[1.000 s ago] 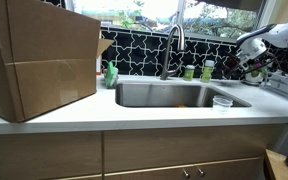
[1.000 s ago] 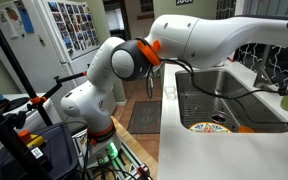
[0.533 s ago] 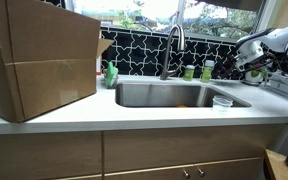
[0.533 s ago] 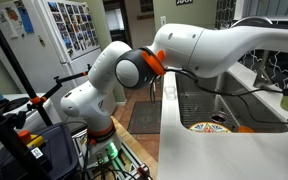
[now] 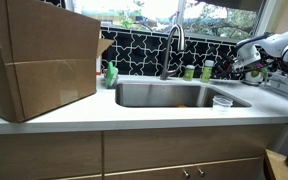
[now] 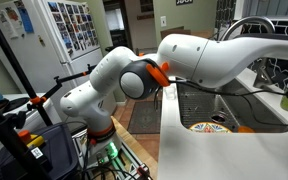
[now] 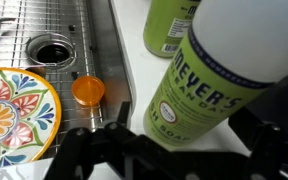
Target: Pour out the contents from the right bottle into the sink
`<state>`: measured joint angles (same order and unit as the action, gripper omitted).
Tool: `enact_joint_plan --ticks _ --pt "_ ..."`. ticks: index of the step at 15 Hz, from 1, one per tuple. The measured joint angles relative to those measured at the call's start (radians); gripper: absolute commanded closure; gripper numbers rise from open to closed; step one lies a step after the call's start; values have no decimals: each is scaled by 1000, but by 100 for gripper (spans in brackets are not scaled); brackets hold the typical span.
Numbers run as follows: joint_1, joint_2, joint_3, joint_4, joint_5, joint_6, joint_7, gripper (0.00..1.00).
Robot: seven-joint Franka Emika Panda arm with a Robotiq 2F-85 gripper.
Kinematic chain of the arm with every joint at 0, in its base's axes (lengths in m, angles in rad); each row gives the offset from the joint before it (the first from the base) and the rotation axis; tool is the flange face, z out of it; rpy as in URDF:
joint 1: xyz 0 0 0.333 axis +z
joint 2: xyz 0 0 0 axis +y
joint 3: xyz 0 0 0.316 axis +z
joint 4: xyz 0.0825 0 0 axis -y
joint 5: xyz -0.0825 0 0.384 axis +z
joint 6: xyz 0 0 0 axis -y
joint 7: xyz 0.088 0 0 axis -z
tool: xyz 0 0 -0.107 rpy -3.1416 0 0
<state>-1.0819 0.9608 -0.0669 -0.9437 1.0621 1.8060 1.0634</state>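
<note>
From where I stand, the right bottle (image 5: 207,70) is upright on the white counter (image 5: 134,118) behind the sink (image 5: 164,95), at about 1 o'clock from the basin's middle. A squatter green bottle (image 5: 188,72) stands just beside it at its 9 o'clock. The gripper (image 5: 242,64) hangs at the bottle's 3 o'clock, above the counter, and in that exterior view a gap shows between the two. In the wrist view the same bottle (image 7: 209,90) fills much of the frame's right half, with a green label reading "MEYER'S". The dark jaws are spread wide at 7 and 5 o'clock of it and hold nothing. Whether either one touches the plastic I cannot tell. The squat bottle (image 7: 169,25) shows beyond, at 12 o'clock. Down in the basin (image 7: 84,30) lie a wire grid and the round drain (image 7: 49,47). A brightly patterned plate (image 7: 12,108) lies at 9 o'clock in the frame, with a small orange disc (image 7: 88,91) near its edge. The curved faucet (image 5: 172,45) rises behind the basin. A larger green bottle with a pointed top (image 5: 109,74) stands by the sink's far left corner, next to a big cardboard box (image 5: 39,55). A clear cup (image 5: 222,102) sits on the counter at the sink's near right corner.
</note>
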Motion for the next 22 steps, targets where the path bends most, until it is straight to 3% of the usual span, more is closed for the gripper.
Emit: enact_joint_plan --ticks 9,11,16,22 --pt "-37 100 66 107 75 -31 41 1" --pt "-39 116 75 123 75 -41 51 26" --pt "-43 151 95 161 76 -52 57 60" --pt "-53 170 101 188 77 -99 58 62"
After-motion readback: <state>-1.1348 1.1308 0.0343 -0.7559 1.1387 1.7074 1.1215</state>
